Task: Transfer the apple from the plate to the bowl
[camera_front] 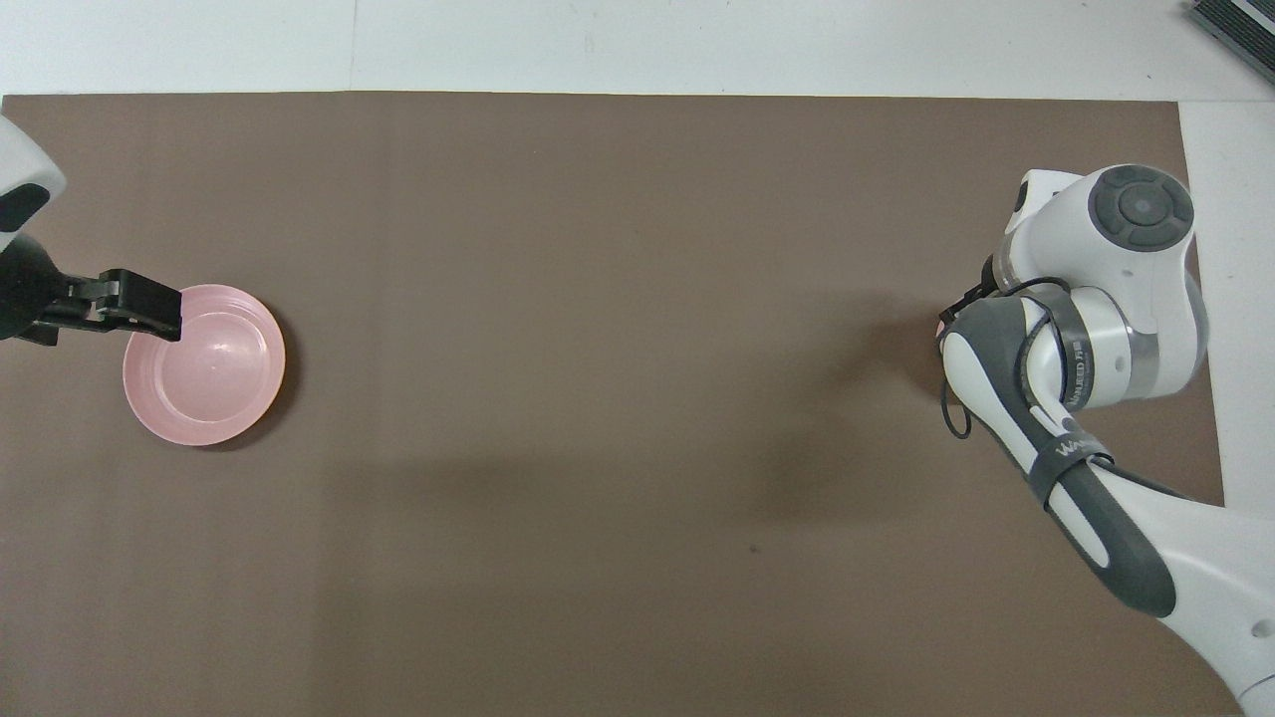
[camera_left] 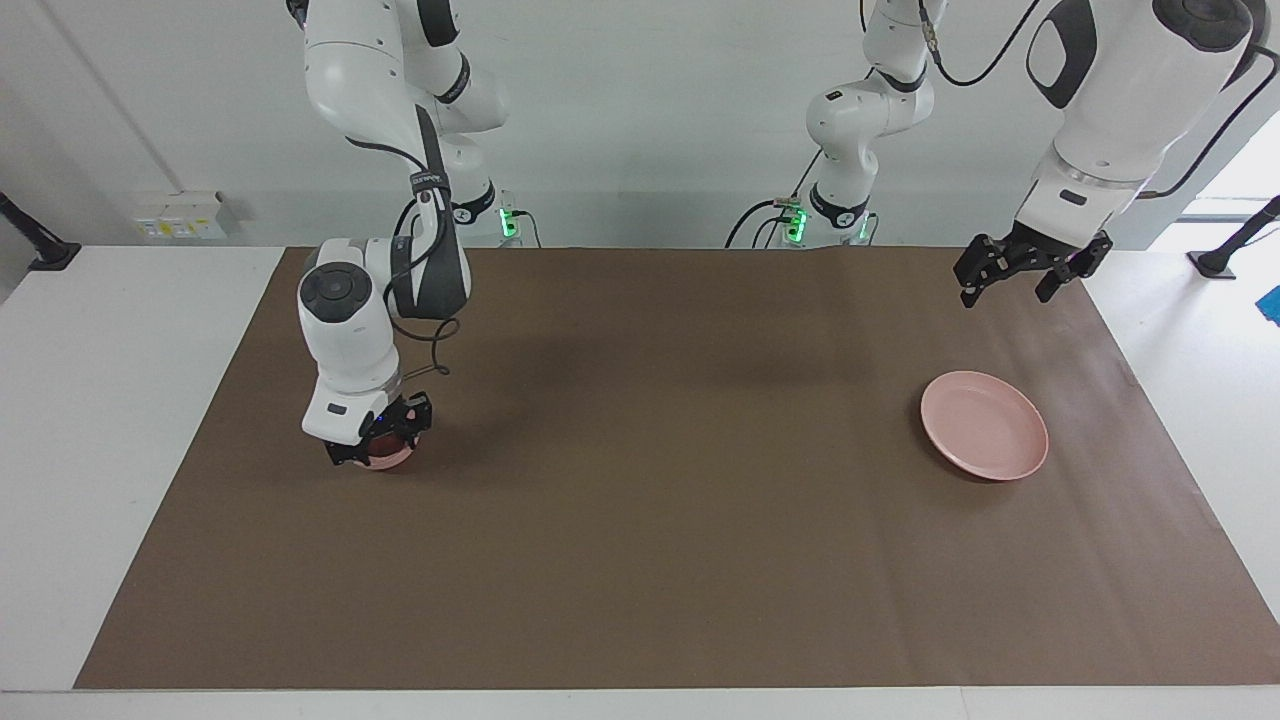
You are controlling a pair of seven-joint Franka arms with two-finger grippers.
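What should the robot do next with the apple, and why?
Probably open the right gripper and let go. It is down in the bowl with the dark red apple between its fingers. The plate is already bare, and the left gripper waits, open.

- I see the plate [camera_left: 985, 425] as smooth pink plastic with a soft sheen.
- The brown mat [camera_left: 660, 470] looks like matt paper to me.
- The arm shells [camera_left: 345, 330] look like glossy white plastic.
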